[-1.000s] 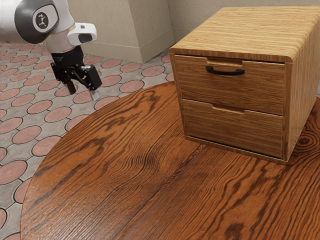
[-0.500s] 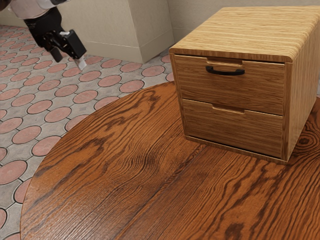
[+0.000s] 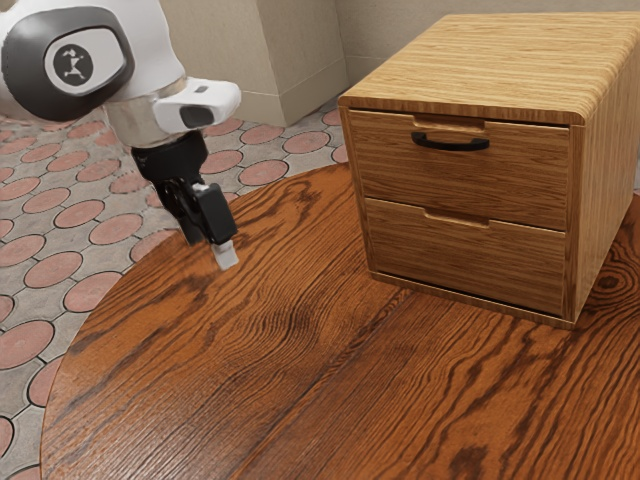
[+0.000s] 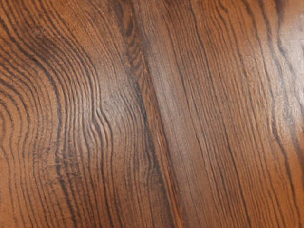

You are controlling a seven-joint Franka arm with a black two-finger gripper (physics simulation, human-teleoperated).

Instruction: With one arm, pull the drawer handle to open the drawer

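Red oval tiles cover the floor (image 3: pixel 60 230) below a beige wall (image 3: pixel 230 40), and in front of them a round table (image 3: pixel 300 380) of dark, strongly grained wood carries a pale wooden cabinet (image 3: pixel 480 70) at the exterior view's right. The cabinet has two fronts, one above the other. The upper drawer (image 3: pixel 460 190) is shut flush with the case and bears a slim black handle (image 3: pixel 450 143), a shallow bow set just under its top edge, with a small notch in the wood above it. The lower front (image 3: pixel 465 255) has only a notch and no handle.

The gripper (image 3: pixel 212 248) hangs over the table toward the exterior view's left, pointing down, well apart from the cabinet. Its fingers stand apart and hold nothing. The wrist view looks straight down on the bare table (image 4: pixel 152 114).

The handle looks rigid and thin, so it should not flex. Its smooth bar may slip unless the fingers close around the middle of the bow, where there is space behind it. The drawer itself should slide stiffly but evenly if pulled straight out from the front. An off-axis pull could bind it or drag the whole cabinet across the table.
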